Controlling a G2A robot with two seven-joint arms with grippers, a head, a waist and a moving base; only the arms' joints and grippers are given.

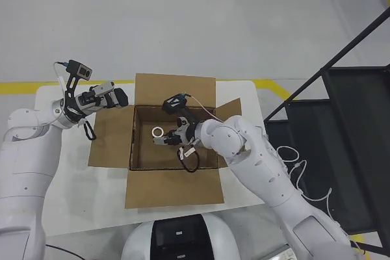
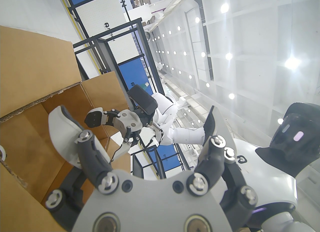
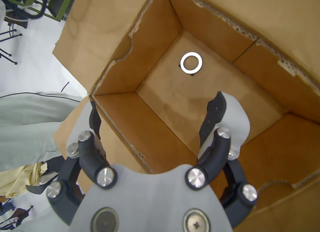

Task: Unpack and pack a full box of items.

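Open box [image 1: 172,188] on bench [image 1: 84,195] holds one white ring [image 3: 191,63], possibly tape. Right hand [image 3: 155,110] spread wide, empty, over the opening. Left hand [image 1: 120,97] spread wide, empty, beside the box.

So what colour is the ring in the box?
White ring; clearest in the right wrist view.
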